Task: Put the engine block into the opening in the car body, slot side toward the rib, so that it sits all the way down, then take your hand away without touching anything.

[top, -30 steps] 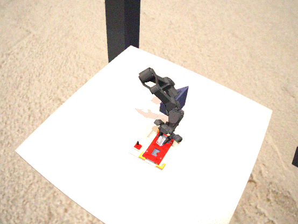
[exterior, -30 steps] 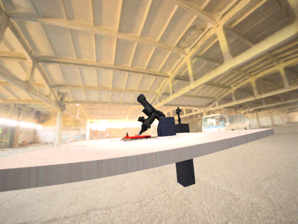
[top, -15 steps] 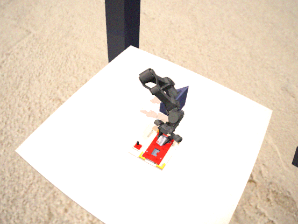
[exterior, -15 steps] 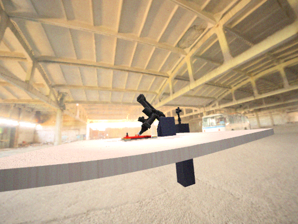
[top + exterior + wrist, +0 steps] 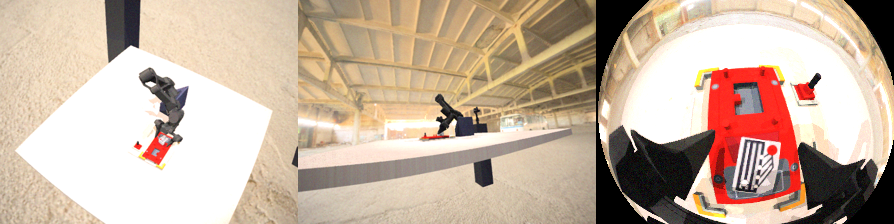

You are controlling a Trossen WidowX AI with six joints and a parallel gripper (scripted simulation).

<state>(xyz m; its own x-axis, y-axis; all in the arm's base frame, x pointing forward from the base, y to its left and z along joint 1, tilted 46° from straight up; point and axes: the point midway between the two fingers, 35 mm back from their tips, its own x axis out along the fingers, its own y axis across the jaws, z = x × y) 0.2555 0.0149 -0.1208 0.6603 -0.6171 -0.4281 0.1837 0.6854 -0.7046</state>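
The engine block [image 5: 162, 140] [image 5: 757, 165] is pale with dark stripes and a red dot. It lies askew over the grey area at the arm-side end of the red car body [image 5: 162, 152] [image 5: 432, 137] [image 5: 721, 102]. Whether any part of it is sunk in cannot be told. Farther along the body is a rectangular grey-floored opening [image 5: 155, 152] [image 5: 752, 100] with a small red rib [image 5: 737, 99] on its left side in the wrist view; the block is outside it. My gripper [image 5: 162, 140] [image 5: 438, 133] [image 5: 759, 141] is open, its fingers low on either side of the block, which is not gripped.
Yellow corner brackets [image 5: 161, 166] [image 5: 772, 70] stand around the car body. Small red pegs rise from its top. A black stick on a red base [image 5: 137, 146] [image 5: 806, 91] stands beside the body. A dark blue block [image 5: 183, 98] [image 5: 465, 126] is by the arm's base.
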